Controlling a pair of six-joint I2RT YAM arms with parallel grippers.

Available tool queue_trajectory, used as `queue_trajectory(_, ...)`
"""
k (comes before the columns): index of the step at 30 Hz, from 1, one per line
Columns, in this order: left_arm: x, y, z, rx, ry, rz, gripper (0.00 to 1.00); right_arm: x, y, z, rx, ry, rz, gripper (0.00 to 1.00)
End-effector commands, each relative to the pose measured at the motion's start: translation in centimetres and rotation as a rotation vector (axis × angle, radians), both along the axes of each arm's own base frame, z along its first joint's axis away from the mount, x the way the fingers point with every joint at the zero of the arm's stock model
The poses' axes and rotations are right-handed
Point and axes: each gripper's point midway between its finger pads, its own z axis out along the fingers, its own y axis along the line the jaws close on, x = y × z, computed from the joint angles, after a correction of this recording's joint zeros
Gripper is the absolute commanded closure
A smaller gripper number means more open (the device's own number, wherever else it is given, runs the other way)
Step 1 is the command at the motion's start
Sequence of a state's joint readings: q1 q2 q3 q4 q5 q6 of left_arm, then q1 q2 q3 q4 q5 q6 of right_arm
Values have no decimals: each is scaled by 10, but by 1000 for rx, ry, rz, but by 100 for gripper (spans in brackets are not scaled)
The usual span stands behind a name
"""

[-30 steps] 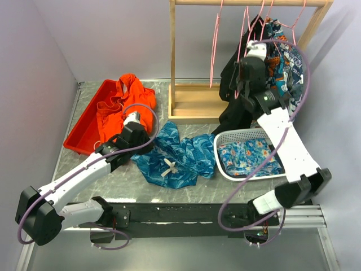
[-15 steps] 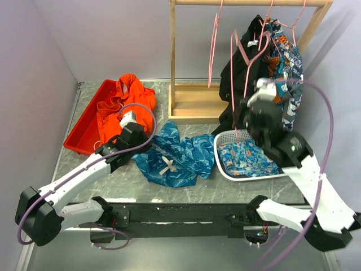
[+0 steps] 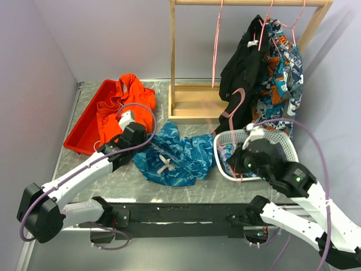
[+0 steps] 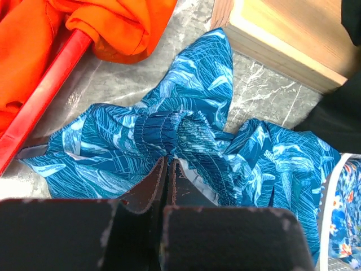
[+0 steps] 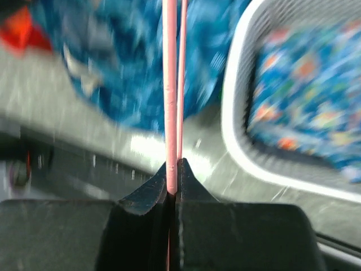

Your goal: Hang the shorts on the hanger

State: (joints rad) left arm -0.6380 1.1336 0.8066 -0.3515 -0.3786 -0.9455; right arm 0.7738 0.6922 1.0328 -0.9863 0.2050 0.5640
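Lying crumpled on the grey tabletop (image 3: 141, 189) at the centre of the overhead view, the shorts (image 3: 175, 158) sit between a red bin (image 3: 82, 135) holding an orange garment (image 3: 121, 101) at the left and a white basket (image 3: 225, 135) at the right. The white drawstring (image 3: 164, 166) shows on top. The left gripper (image 3: 137, 152) reaches to their left edge. Lower right of centre, the right gripper (image 3: 241, 164) carries a pink hanger (image 3: 232, 113) over the basket's near rim, hook uppermost, well below the wooden rack (image 3: 189, 104).

In the left wrist view, the fingers (image 4: 148, 189) are pressed together, their tips at the gathered elastic waistband of the shorts (image 4: 192, 138), seemingly nipping a fold of it. The bin edge crosses the upper left of the frame.

The right wrist view is blurred. Its fingers (image 5: 145, 199) are clamped on the thin pink wire of the hanger (image 5: 171, 79), which runs straight up the frame. Blue cloth at the upper left is probably the shorts, and the basket (image 5: 231, 113) curves along the right.

The shorts look light, thin and limp, likely to sag and slide off a wire. The waistband is the thickest, firmest part and seems the best place to hold, spread taut so the hanger can pass beneath it.
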Motion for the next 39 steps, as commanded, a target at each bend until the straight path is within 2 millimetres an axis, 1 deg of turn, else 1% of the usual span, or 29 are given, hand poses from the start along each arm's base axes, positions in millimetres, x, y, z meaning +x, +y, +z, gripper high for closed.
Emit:
queue_trajectory(1,14,-1,25,-7,-104,-5,99,-40,32,-20,97,109,238,100)
queue_trajectory(2,13,-2,26,-13,-112,-16,99,-43,36,-20,110,110,265,100)
queue_trajectory(3,12,-3,30,-24,-127,-23,99,-50,40,-25,117,126,304,100)
queue_trajectory(4,10,-3,28,-22,-129,-39,99,-53,43,-26,124,129,324,100)
queue_trajectory(5,10,-4,31,-32,-143,-45,99,-58,50,-24,137,127,369,100)
queue_trajectory(8,8,-5,35,-33,-155,-63,99,-72,62,-28,146,148,456,100)
queue_trajectory(10,7,-5,35,-29,-157,-69,99,-73,66,-30,130,147,466,100)
queue_trajectory(11,7,-6,35,-29,-155,-76,99,-74,70,-27,139,137,480,100)
queue_trajectory(12,6,-6,36,-33,-157,-80,99,-81,74,-24,144,134,516,100)
queue_trajectory(14,3,-7,36,-39,-155,-91,99,-84,80,-20,154,119,541,100)
queue_trajectory(16,0,-15,47,-70,-185,-133,99,-87,83,-19,141,112,565,100)
queue_trajectory(17,-2,-17,50,-78,-193,-146,99,-85,85,-19,132,104,562,100)
queue_trajectory(19,-7,-24,65,-104,-235,-197,99,-85,91,-21,116,106,580,100)
queue_trajectory(20,-10,-28,70,-112,-251,-216,99,-84,96,-18,126,93,591,100)
queue_trajectory(21,-13,-29,78,-121,-272,-229,99,-81,98,-22,110,90,584,100)
queue_trajectory(22,-18,-34,84,-122,-288,-260,99,-78,100,-23,102,83,573,100)
queue_trajectory(23,-22,-37,89,-126,-302,-283,99,-73,104,-22,101,65,567,100)
queue_trajectory(25,-31,-45,96,-133,-320,-330,99,-55,107,-27,71,13,502,100)
queue_trajectory(26,-34,-47,95,-129,-313,-339,99,-47,109,-27,67,-8,473,100)
queue_trajectory(27,-38,-50,96,-134,-313,-347,99,-39,119,-28,72,-40,473,100)
queue_trajectory(28,-43,-55,92,-138,-304,-364,99,-35,126,-29,79,-57,473,100)
queue_trajectory(29,-44,-56,88,-134,-297,-364,99,-32,133,-29,94,-72,478,100)
queue_trajectory(30,-46,-57,84,-129,-287,-363,99,-27,146,-31,129,-110,489,100)
queue_trajectory(31,-48,-57,81,-122,-277,-363,99,-25,152,-32,147,-127,492,100)
queue_trajectory(33,-48,-50,77,-89,-263,-341,99,-23,166,-35,188,-177,505,100)
queue_trajectory(35,-48,-46,89,-78,-284,-333,99,-21,172,-35,211,-215,506,100)
queue_trajectory(36,-49,-40,91,-58,-282,-319,99,-21,178,-35,237,-245,517,100)
queue_trajectory(37,-48,-37,104,-56,-304,-309,99,-22,181,-35,246,-257,526,100)
queue_trajectory(39,-48,-29,115,-39,-318,-289,99,-18,188,-22,291,-326,522,100)
